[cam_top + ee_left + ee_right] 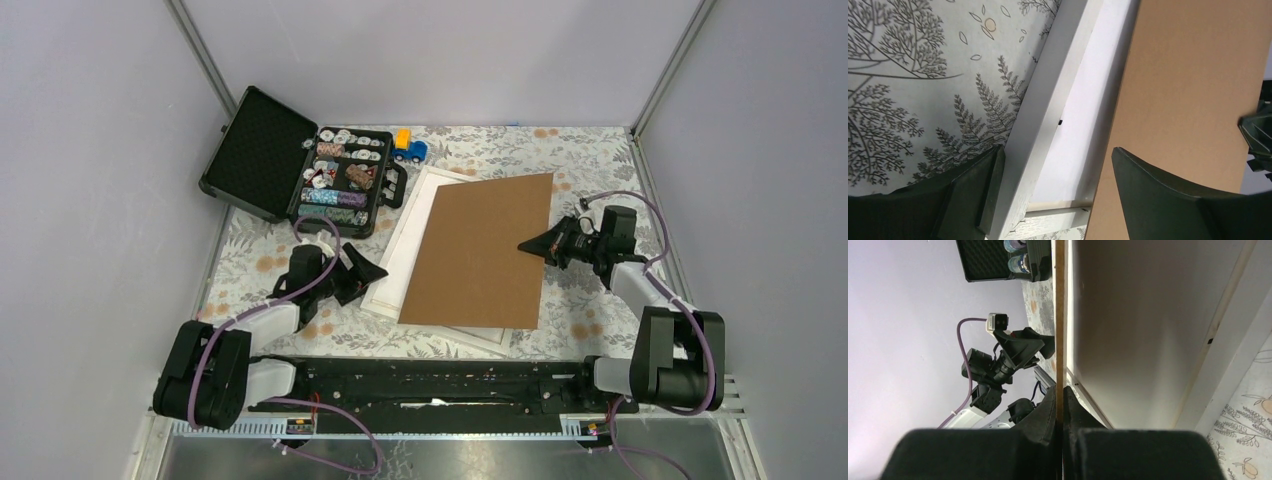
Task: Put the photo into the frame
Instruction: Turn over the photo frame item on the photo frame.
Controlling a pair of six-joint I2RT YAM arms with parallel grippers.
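The white frame [405, 240] lies flat on the table. A plain brown backing board [480, 250] is held tilted over it and covers most of it. My right gripper [530, 245] is shut on the board's right edge; in the right wrist view [1061, 390] the board [1060, 315] runs edge-on between the jaws. My left gripper [372, 275] is open and straddles the frame's left moulding [1038, 120] near its near corner. A white surface [1083, 100] shows inside the frame. The photo's sunset print shows in no view.
An open black case [300, 165] with several rows of chips stands at the back left. A small blue and yellow toy car [408, 150] is beside it. Grey walls enclose the table on three sides. The fern-patterned tablecloth [923, 75] lies under the left gripper.
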